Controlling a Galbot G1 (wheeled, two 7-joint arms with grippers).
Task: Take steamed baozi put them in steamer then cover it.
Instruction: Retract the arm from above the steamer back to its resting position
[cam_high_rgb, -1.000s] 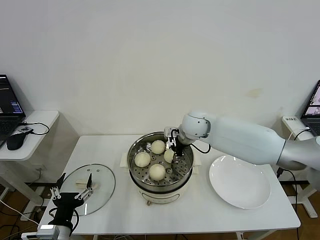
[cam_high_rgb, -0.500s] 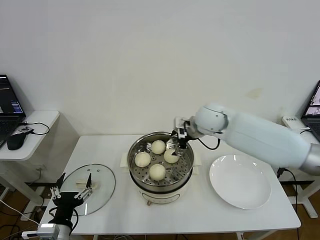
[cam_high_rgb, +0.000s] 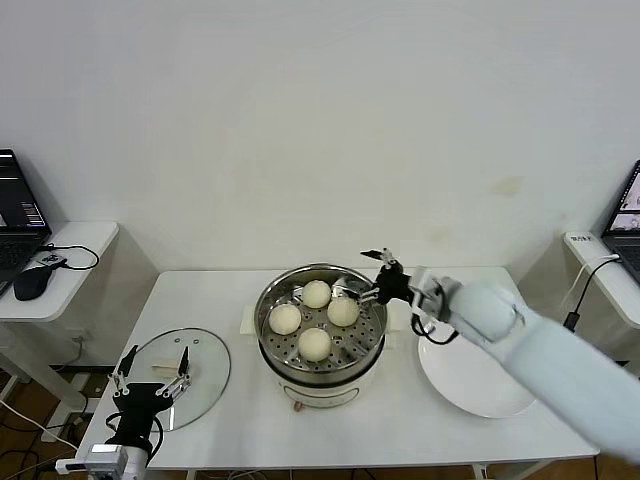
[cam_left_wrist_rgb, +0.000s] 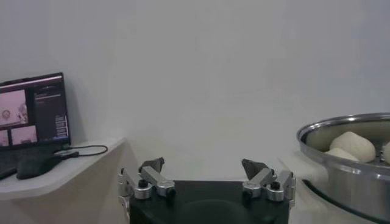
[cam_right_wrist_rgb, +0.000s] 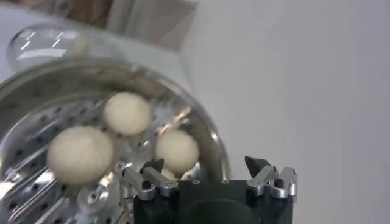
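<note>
The steamer (cam_high_rgb: 322, 345) is shiny perforated metal; the buns (cam_high_rgb: 315, 343) look smooth and matt; the lid (cam_high_rgb: 205, 375) is clear glass.

We see a white tabletop (cam_high_rgb: 400, 420), a flat white plate (cam_high_rgb: 480, 375) on its right side, a small side desk (cam_high_rgb: 70, 250) to our left with a laptop (cam_high_rgb: 15, 215), a black mouse (cam_high_rgb: 30, 283), a cable (cam_high_rgb: 80, 255), plain white wall (cam_high_rgb: 320, 120) behind.
</note>
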